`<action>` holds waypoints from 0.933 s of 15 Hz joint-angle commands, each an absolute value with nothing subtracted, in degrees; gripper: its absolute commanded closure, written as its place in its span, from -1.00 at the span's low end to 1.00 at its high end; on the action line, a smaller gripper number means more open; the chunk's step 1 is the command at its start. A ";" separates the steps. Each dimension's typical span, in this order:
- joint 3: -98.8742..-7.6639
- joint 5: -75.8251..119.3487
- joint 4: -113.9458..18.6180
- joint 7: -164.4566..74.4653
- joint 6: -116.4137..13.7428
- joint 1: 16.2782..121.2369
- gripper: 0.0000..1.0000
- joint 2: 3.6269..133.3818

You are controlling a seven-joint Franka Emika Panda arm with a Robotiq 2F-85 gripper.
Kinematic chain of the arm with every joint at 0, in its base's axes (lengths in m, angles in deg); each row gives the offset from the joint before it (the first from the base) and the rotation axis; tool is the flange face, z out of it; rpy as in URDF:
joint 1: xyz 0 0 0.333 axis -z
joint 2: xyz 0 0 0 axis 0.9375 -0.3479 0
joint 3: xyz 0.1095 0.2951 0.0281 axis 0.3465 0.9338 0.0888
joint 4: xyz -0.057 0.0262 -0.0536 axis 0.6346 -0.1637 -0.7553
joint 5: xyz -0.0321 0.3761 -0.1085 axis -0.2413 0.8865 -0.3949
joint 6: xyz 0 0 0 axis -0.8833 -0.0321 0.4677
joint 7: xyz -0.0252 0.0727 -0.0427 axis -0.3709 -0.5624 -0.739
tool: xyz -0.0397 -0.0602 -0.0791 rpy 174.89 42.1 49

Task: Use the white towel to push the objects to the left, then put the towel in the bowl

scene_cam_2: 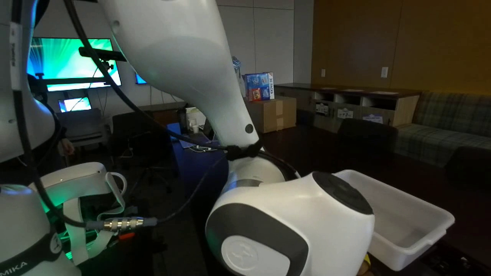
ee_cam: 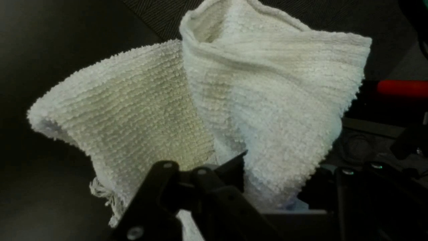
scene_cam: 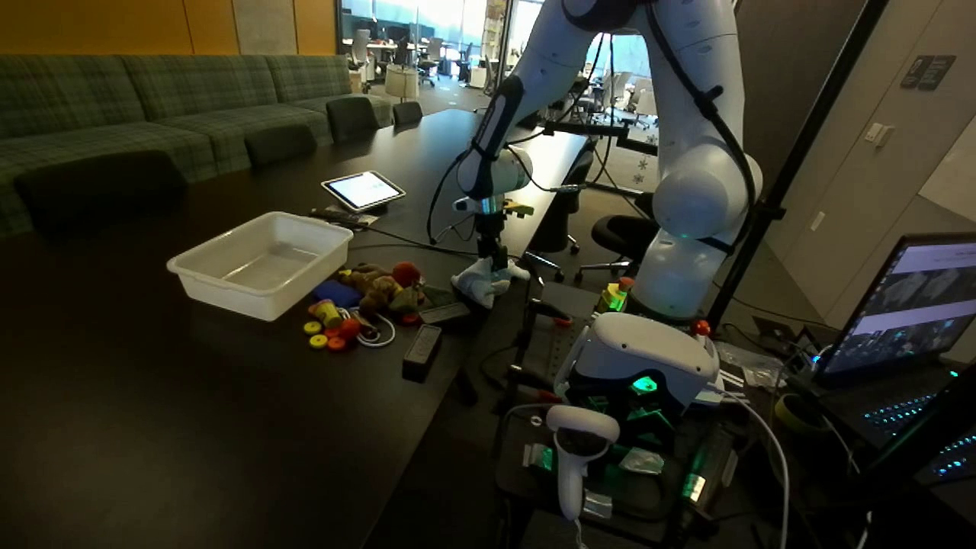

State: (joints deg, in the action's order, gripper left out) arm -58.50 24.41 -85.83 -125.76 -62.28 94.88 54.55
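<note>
My claw (scene_cam: 496, 261) grips the white towel (ee_cam: 274, 100) at the edge of the worktop (scene_cam: 229, 427); the pile of objects (scene_cam: 377, 293) lies between towel and white bin (scene_cam: 225, 287), so I judge the push runs binward.

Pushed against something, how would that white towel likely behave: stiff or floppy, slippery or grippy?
Probably floppy: in the wrist view the white towel curls into loose folds, so its free parts may buckle. Its ribbed, nubbly weave suggests it would likely drag rather than slip.
</note>
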 commanded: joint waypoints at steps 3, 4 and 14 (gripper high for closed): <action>-58.21 23.51 -80.83 -125.01 -63.59 96.48 0.72 47.43; -58.11 23.46 -80.34 -125.05 -63.10 96.73 0.72 46.82; -54.50 23.79 -83.71 -122.58 -63.90 94.20 0.72 45.51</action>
